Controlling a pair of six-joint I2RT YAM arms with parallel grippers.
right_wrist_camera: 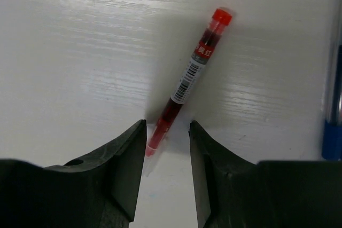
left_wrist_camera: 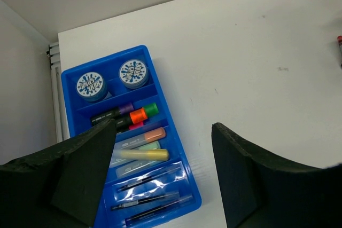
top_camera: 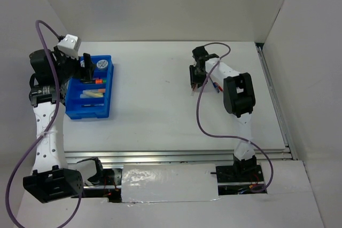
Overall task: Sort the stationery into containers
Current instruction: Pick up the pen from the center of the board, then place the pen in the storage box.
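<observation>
A rectangular bright-blue plastic tray with compartments [top_camera: 88,114] lies near the left edge of the white counter [top_camera: 155,116], toward its far left corner. Inside it there are two small round blue-patterned tape rolls [top_camera: 101,63] at the far end, then orange and green short markers [top_camera: 99,81], then pale markers [top_camera: 92,95]. The left gripper [top_camera: 87,69] hangs over the far part of the tray. The right gripper [top_camera: 195,83] points down at the counter, to the right of its middle. Thin pens with red and blue parts [top_camera: 216,86] lie just beside that arm.
</observation>
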